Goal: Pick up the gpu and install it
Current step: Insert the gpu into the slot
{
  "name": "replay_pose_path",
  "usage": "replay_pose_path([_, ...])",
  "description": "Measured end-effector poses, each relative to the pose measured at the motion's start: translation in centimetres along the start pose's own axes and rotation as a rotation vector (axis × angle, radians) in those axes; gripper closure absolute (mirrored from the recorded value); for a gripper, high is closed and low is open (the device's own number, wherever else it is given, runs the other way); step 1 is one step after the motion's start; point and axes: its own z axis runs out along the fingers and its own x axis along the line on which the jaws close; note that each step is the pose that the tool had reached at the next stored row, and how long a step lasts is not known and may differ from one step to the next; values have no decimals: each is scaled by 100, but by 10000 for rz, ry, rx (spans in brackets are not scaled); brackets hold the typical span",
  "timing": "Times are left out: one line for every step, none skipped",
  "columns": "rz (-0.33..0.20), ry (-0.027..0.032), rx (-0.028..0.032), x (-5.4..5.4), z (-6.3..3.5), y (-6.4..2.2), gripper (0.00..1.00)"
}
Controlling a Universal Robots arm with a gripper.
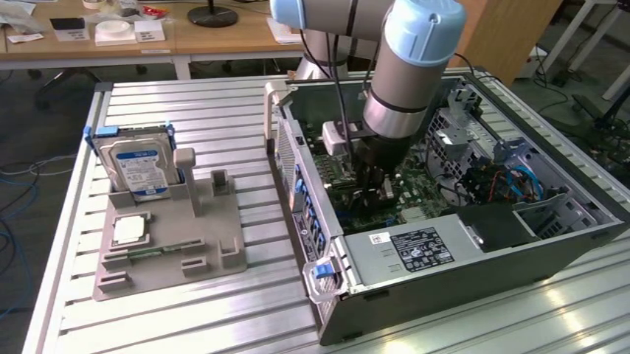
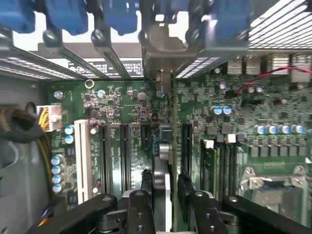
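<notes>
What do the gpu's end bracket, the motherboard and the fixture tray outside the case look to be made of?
The gpu end bracket looks like bare silver sheet metal, dull sheen. The motherboard looks like green laminate circuit board, glossy, with black plastic slots. The fixture tray looks like matte grey plastic, perhaps printed; I can't be sure.

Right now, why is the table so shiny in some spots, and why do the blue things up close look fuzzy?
In the exterior view, light glares off the metal table near the case. In the wrist view, the blue tabs are blurred, bright light washes out the grilles behind them, and the green board looks sharper.
</notes>
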Motion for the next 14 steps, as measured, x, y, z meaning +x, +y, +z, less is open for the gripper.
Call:
replay_pose_path([0,0,12,-2,-38,0,65])
replay_pose_path([0,-1,25,-4,-73,0,65])
replay_pose_path([-1,-2,36,-6,-108,-1,65])
replay_pose_path([-2,-1,46,-8,-145,-1,65])
replay_pose_path([-2,-2,58,-10,-180,-2,65])
replay_pose_path([-1,-2,74,-13,-212,-1,65])
replay_pose_path([-2,-2,92,-16,-246,-2,65])
replay_pose_path([-4,-3,110,-18,-277,-3,65])
replay_pose_path([-4,-4,127,-21,-310,-3,65])
replay_pose_path([-5,-5,143,-24,-343,-3,65])
replay_pose_path([-6,-5,161,-26,-375,-3,65])
replay_pose_path([-7,-5,179,-29,-407,-3,65])
replay_pose_path([-7,-6,197,-32,-440,-3,65])
replay_pose_path([-8,-5,219,-33,-470,-3,65])
